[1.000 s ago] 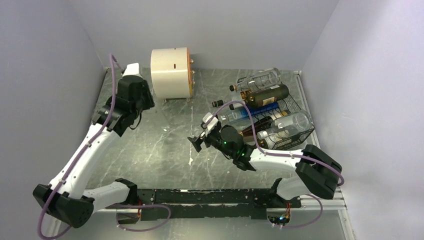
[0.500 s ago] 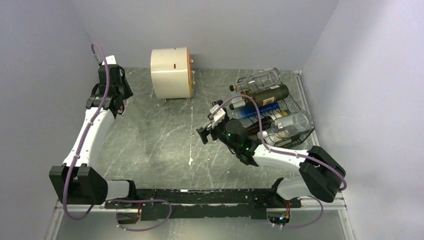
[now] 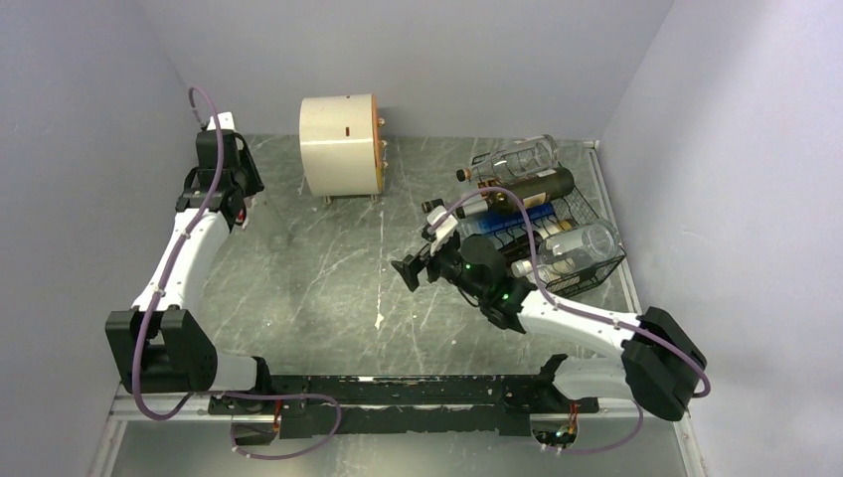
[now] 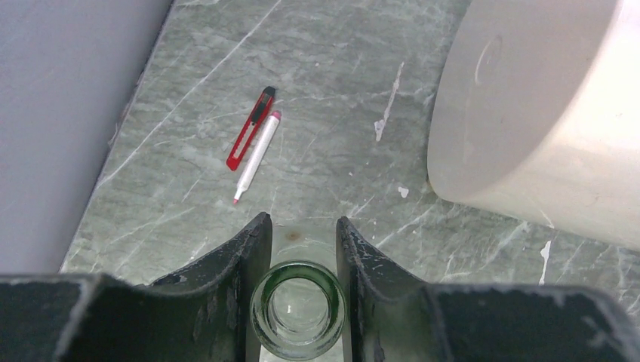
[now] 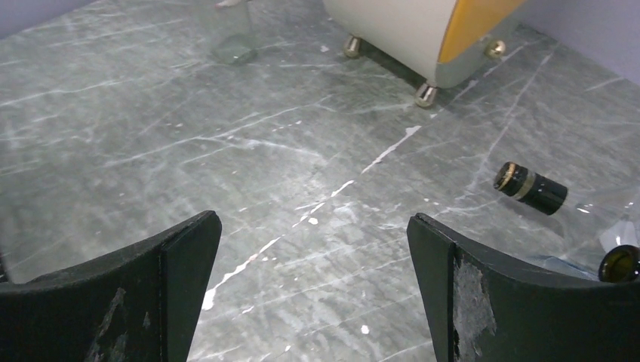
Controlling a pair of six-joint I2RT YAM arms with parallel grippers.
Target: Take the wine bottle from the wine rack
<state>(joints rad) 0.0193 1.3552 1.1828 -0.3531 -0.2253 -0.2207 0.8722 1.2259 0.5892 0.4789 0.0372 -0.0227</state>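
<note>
The black wire-mesh wine rack (image 3: 589, 211) stands at the right and holds several lying bottles, among them a dark one (image 3: 529, 189) and a clear one (image 3: 517, 157). My left gripper (image 3: 231, 204) is at the far left; in the left wrist view (image 4: 299, 249) it is shut on the neck of a green-tinted clear wine bottle (image 4: 297, 309), seen mouth-on. That bottle's glass body shows in the right wrist view (image 5: 230, 38), standing on the table. My right gripper (image 3: 419, 254) is open and empty, just left of the rack. A dark bottle neck (image 5: 530, 188) lies ahead of it to the right.
A cream cylinder drum (image 3: 340, 144) on small feet stands at the back centre, close to the right of my left gripper (image 4: 543, 113). A red utility knife (image 4: 251, 128) and a white marker (image 4: 256, 157) lie near the left wall. Grey walls enclose the table.
The left arm swung from beside the drum to the far left wall, then slowed. The right gripper moved up and right, nearer the rack, still open.
</note>
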